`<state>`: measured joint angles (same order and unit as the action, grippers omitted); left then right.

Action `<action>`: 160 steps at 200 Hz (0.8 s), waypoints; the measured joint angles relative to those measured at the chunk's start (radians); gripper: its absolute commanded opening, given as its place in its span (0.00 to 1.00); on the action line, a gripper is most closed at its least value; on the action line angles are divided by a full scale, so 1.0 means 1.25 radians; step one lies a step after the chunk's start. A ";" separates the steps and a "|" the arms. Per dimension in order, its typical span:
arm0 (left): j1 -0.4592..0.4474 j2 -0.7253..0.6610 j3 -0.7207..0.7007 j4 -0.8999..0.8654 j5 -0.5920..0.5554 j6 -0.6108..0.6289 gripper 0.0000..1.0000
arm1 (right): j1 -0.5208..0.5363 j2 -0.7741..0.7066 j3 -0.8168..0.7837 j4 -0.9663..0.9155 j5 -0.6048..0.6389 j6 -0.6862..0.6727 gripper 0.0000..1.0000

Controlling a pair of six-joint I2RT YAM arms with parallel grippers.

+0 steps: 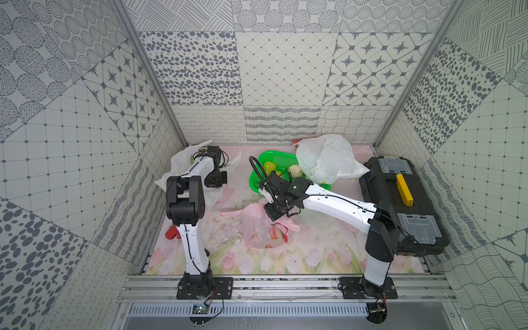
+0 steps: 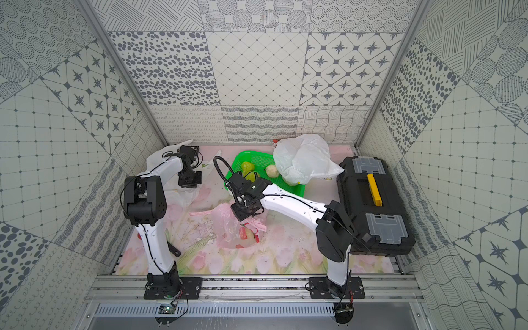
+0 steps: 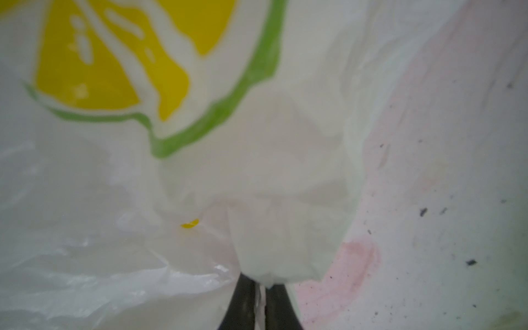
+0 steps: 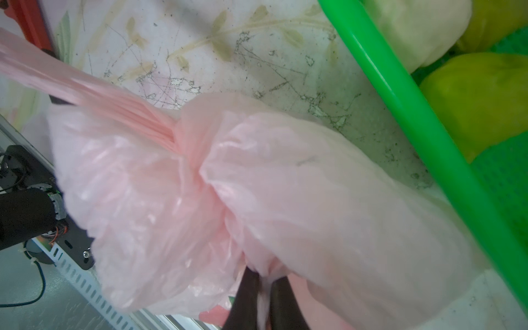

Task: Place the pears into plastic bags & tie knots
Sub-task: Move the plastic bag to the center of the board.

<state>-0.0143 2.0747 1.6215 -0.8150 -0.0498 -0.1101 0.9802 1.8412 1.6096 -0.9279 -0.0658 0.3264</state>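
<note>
So the left hand point(image 3: 260, 285) was pinched shut on the lemon-print bag point(image 3: 285, 171) in the far-left corner, right hand point(image 4: 264, 285) shut on the pink bag point(image 4: 285, 185) mid-tabletop by the green basket point(image 4: 414, 128), and that flimsy, slippery film looked best grabbed at bunched handles.

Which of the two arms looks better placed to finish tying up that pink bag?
Probably the right. The right gripper is shut on the pink bag itself; the left gripper is away from it, shut on the lemon-print bag.
</note>
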 measured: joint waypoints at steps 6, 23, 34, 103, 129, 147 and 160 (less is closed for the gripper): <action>0.000 -0.011 0.004 -0.002 -0.002 0.002 0.00 | 0.000 0.000 0.000 0.007 -0.008 0.002 0.04; 0.000 -0.062 0.017 -0.009 -0.008 0.010 0.00 | 0.003 0.000 0.001 0.026 -0.030 0.006 0.00; 0.000 -0.113 0.026 -0.011 -0.011 0.012 0.00 | 0.008 0.003 0.009 0.032 -0.042 0.006 0.00; 0.009 -0.401 0.152 -0.068 -0.050 0.028 0.00 | 0.060 0.143 0.214 0.178 -0.126 0.047 0.00; 0.009 -0.468 0.230 -0.084 -0.052 0.027 0.00 | 0.062 0.255 0.348 0.271 -0.148 0.084 0.00; 0.009 -0.499 0.268 -0.093 -0.048 0.025 0.00 | 0.062 0.347 0.473 0.318 -0.153 0.113 0.11; 0.008 -0.516 0.283 -0.093 -0.042 0.023 0.00 | 0.062 0.412 0.561 0.346 -0.151 0.137 0.27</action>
<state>-0.0040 1.4292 1.9751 -0.9318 -0.1020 -0.0814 1.0580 2.3566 2.3112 -0.4957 -0.2550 0.4973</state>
